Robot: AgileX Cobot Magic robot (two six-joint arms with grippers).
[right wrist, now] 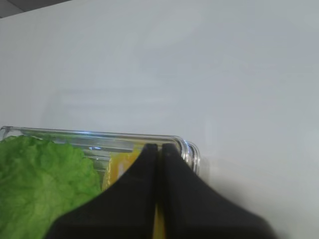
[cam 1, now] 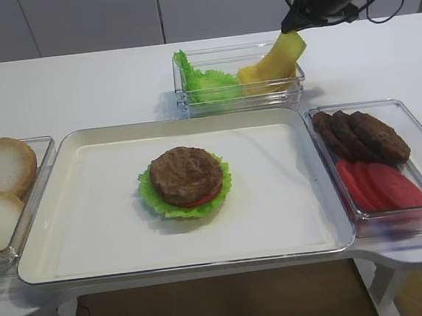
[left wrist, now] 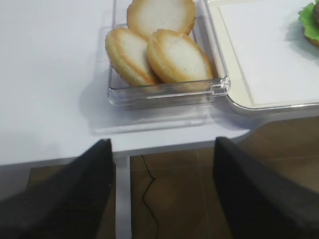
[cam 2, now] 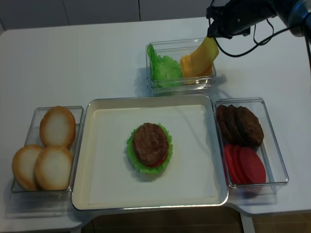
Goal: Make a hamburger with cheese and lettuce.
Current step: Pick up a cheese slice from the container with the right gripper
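The hamburger (cam 1: 186, 181) (cam 2: 150, 148) sits mid-tray: brown patty on top, a red tomato edge, frilly lettuce beneath. High at the back right, my right gripper (cam 1: 290, 27) (cam 2: 210, 35) (right wrist: 159, 149) is shut on the top edge of a yellow cheese slice (cam 1: 285, 54) (cam 2: 204, 54). The slice hangs slanted, its lower end down in the clear bin (cam 1: 293, 86). A thin yellow strip shows between the fingers in the right wrist view. Loose lettuce (cam 1: 204, 84) (right wrist: 40, 189) fills that bin's left half. My left gripper (left wrist: 162, 144) is open and empty, past the table's front edge.
The cream tray (cam 1: 92, 235) lies in the middle. On the left a clear bin (left wrist: 164, 94) holds three bun halves (left wrist: 174, 55). A right-hand bin (cam 1: 416, 133) holds brown patties (cam 1: 361, 136) and tomato slices (cam 1: 383, 186).
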